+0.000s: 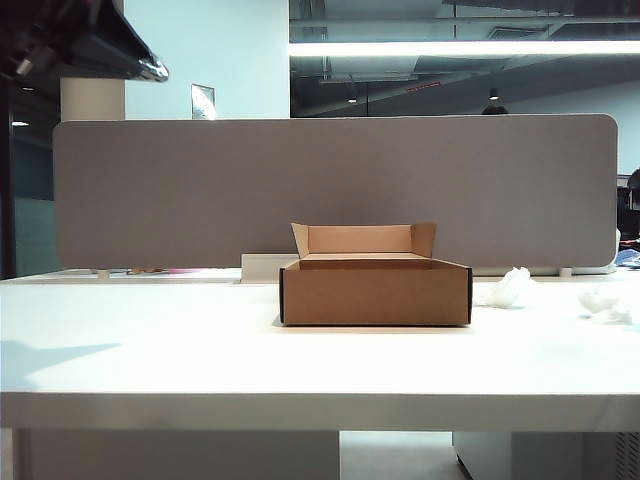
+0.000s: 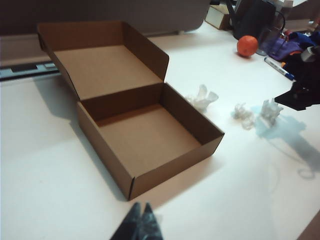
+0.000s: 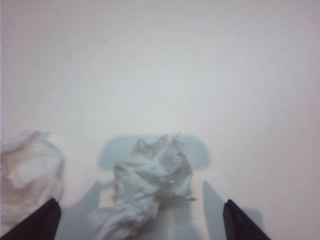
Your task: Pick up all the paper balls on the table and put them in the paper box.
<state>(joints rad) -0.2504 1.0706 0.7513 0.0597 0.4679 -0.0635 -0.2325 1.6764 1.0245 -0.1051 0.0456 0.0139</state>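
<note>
Paper balls: three white crumpled wads showed in the left wrist view, all on the table outside the box; one (image 2: 202,98) lay just beside the box's side wall, two more (image 2: 243,115) (image 2: 270,111) sat close together farther out. In the exterior view one wad (image 1: 508,288) lay right of the box and another (image 1: 608,302) near the right edge of that view.
Right gripper (image 3: 140,220): low over the table, fingers spread wide, one dark fingertip (image 3: 35,222) on each side of a wad (image 3: 150,185) that lay between them, not pinched; a second wad (image 3: 27,172) lay just outside one finger.
Paper box (image 1: 375,290): brown cardboard, open, back flap upright, standing mid-table with nothing inside it.
Left gripper (image 2: 139,225): high above the table, well away from the box, dark fingertips pressed together, holding nothing.
Table (image 1: 150,350): white, smooth top.
Divider (image 1: 200,190): grey fabric panel behind the box.
Background: an orange ball (image 2: 247,45) and a pen (image 2: 279,68) lay well beyond the wads.
</note>
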